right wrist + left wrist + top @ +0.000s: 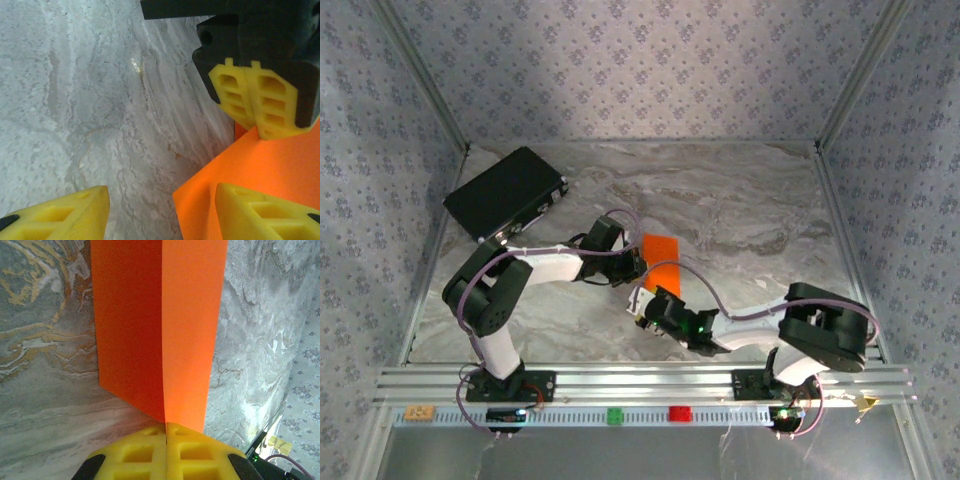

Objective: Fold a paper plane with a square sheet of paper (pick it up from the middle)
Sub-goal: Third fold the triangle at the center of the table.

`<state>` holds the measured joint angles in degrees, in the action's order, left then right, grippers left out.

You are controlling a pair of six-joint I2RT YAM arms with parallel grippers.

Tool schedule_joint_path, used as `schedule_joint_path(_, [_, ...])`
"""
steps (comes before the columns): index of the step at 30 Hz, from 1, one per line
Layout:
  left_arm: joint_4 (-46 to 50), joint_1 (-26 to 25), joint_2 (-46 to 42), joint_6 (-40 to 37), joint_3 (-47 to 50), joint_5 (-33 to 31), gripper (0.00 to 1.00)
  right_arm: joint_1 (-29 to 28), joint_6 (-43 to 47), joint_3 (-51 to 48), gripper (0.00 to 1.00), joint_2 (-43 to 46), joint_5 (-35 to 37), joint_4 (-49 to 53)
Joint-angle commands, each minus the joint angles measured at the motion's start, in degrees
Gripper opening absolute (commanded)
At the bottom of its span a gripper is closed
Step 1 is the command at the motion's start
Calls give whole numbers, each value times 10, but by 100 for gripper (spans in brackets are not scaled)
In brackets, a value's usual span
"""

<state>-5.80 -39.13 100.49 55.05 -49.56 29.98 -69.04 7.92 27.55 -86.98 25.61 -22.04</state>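
The square sheet of paper [662,262] is found just right of centre in the top view, on or just above the marble table [750,210]; whether it is lifted clear cannot be told. Its left edge is held by the left gripper [638,268]. In the left wrist view the yellow pads [142,452] are pressed fully together at the bottom centre, and the sheet's edge is pinched between them exactly on a centre crease that runs up the frame, one half falling away to each side. The grip is judged to be placed on the crease so that the fold is kept in line and the sheet is steadied for the other arm.

The right gripper [161,194] is set just below and to the right of that pinch. Its fingers [75,212] are seen at the lower corners of its own view, roughly half spread, and nothing is held; only a corner of the sheet is reached between them. This stance is judged to be a readiness to take or press that near edge.

The black case [505,192], at upper left, is kept well apart.
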Motion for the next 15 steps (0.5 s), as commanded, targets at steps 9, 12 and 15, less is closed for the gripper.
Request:
schedule_joint_path(9, [7,-3,-19,3,5,-3,2,-15,12,3,39,-7,73,-18])
schedule_joint_path(12, [10,-2,-20,1,5,-4,2,-14,8,-2,34,0,70,-18])
schedule_joint_path(15, [12,-2,-20,1,3,-4,2,-12,5,-4,30,4,70,-13])
